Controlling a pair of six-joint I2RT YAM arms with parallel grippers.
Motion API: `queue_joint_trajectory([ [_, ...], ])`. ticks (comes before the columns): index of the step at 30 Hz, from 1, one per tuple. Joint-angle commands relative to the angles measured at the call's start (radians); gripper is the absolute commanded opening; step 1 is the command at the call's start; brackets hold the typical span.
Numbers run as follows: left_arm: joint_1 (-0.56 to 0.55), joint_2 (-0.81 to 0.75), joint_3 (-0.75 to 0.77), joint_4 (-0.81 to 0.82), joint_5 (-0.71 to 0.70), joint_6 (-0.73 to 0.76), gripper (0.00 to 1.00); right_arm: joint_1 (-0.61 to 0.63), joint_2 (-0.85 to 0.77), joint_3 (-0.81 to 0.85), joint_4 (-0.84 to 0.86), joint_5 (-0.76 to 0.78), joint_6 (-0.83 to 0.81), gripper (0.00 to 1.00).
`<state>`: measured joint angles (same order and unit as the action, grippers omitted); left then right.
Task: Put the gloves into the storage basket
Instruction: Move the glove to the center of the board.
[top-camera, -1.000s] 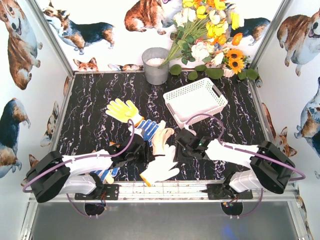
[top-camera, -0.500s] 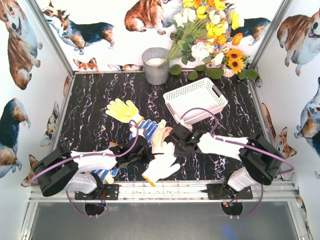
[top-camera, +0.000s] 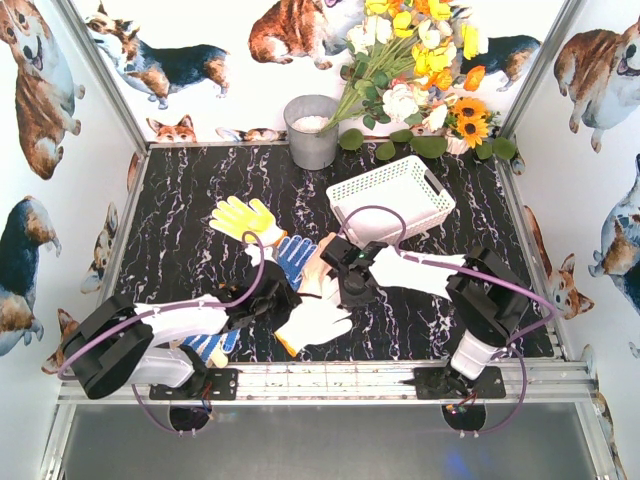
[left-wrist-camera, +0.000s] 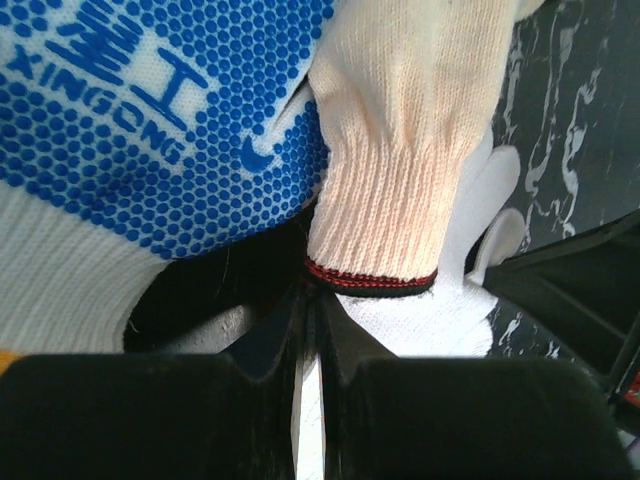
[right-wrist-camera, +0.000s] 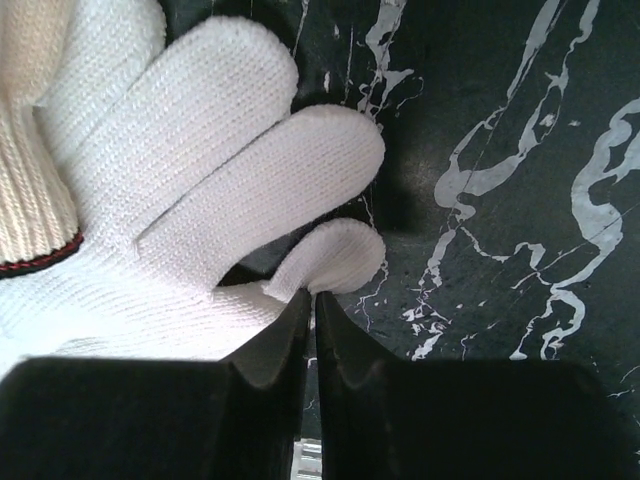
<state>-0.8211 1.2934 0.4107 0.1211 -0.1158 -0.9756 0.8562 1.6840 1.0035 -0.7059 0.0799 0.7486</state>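
A white glove (top-camera: 312, 325) lies near the front, its orange cuff toward me. A cream glove (top-camera: 320, 265) lies partly on it, beside a blue dotted glove (top-camera: 295, 255). My left gripper (top-camera: 278, 298) is shut, with white glove cloth (left-wrist-camera: 420, 310) in the slit between its jaws, its tips against the cream glove's cuff (left-wrist-camera: 370, 225). My right gripper (top-camera: 345, 285) is shut on a fingertip of the white glove (right-wrist-camera: 335, 255). A yellow glove (top-camera: 245, 218) lies further back. A second blue glove (top-camera: 210, 348) pokes out under my left arm. The white lattice storage basket (top-camera: 390, 200) stands at the back right and holds no gloves.
A grey metal bucket (top-camera: 312, 130) stands at the back centre, with flowers (top-camera: 420, 60) leaning beside it behind the basket. Printed walls close in the black marbled table (top-camera: 180, 250) on three sides.
My right arm has swung left from open table onto the white glove's fingers. My left gripper has drawn back slightly. The white glove has shifted a little left and back.
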Motion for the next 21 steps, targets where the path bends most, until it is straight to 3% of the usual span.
queue_joint_trajectory([
  [1, 0.072, -0.026, -0.007, 0.017, 0.007, 0.021, 0.00, -0.014, 0.026, 0.033, 0.295, 0.114, -0.007, 0.08],
  [8, 0.144, -0.131, -0.015, -0.051, -0.021, 0.017, 0.00, -0.014, -0.166, 0.013, 0.215, 0.112, -0.009, 0.17],
  [11, 0.157, -0.173, -0.034, -0.075, -0.026, 0.006, 0.00, -0.014, -0.266, -0.019, 0.193, 0.115, -0.007, 0.26],
  [17, 0.149, -0.210, -0.055, -0.098, 0.034, -0.035, 0.00, -0.014, -0.426, -0.086, 0.147, 0.106, 0.018, 0.37],
  [21, 0.085, -0.244, -0.055, -0.117, 0.012, -0.084, 0.00, -0.014, -0.525, -0.186, 0.202, 0.040, 0.095, 0.46],
])
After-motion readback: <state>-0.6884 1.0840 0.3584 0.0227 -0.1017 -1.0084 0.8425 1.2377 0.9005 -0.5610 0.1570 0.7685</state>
